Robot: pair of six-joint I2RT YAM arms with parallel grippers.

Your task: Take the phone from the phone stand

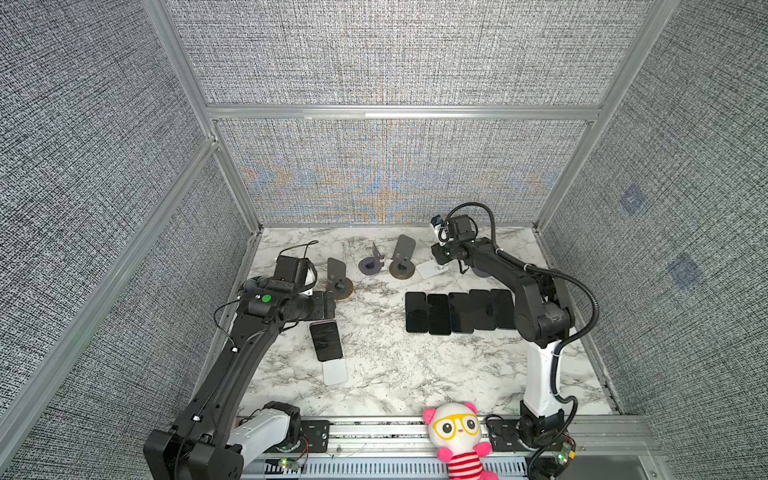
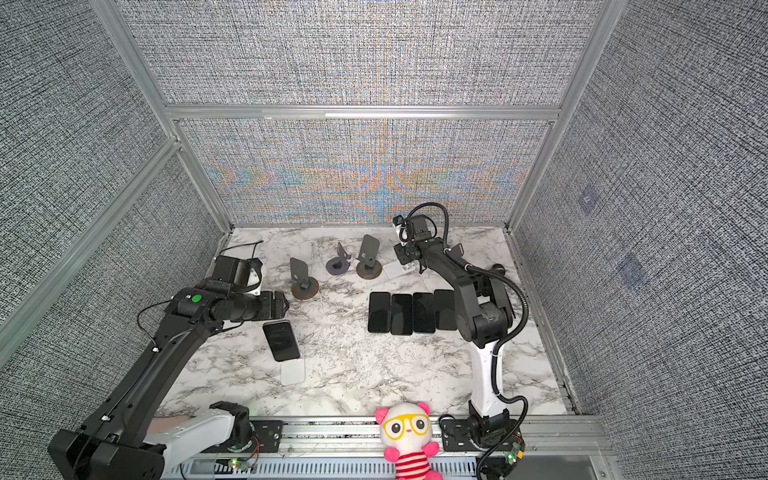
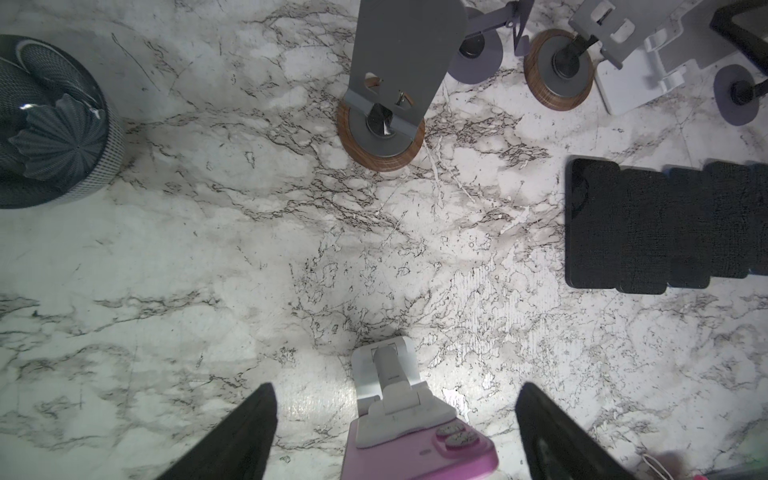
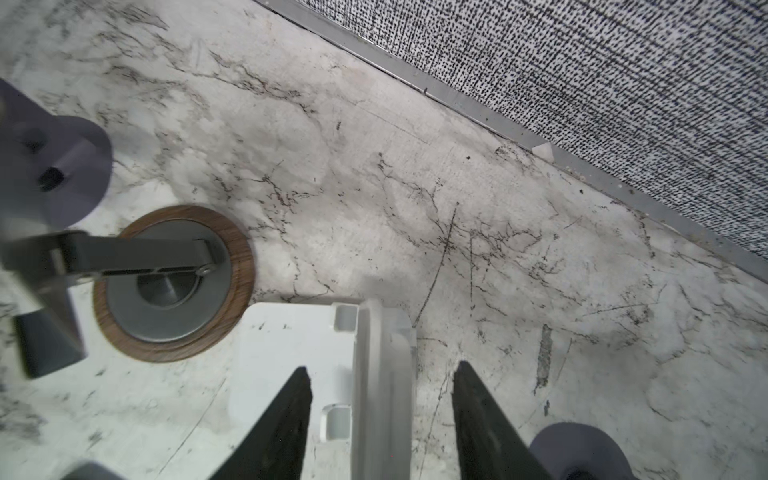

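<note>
Holding left tool (image 3: 397, 386) spread wide astride top of pink phone (image 3: 415, 453), lower centre; lying lengthwise between fingers (image 3: 249, 432) on white phone stand (image 1: 335, 371); right tool (image 4: 382, 366) parted, well apart.

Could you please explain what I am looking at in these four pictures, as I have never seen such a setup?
These are two robot arms mounted at the front of a marble table. Two pictures look down on the whole scene from overhead. The other two come from a camera on each arm's wrist, looking at what that arm reaches for.

The left gripper hovers with its fingers wide open on either side of a pink phone, which leans on a white stand. The right gripper, at the far side, is open around the upright of a second white stand that carries no phone. Nothing is held.

Also on the table are a row of dark phones lying flat and more empty stands. A plush toy sits at the front rail.
</note>
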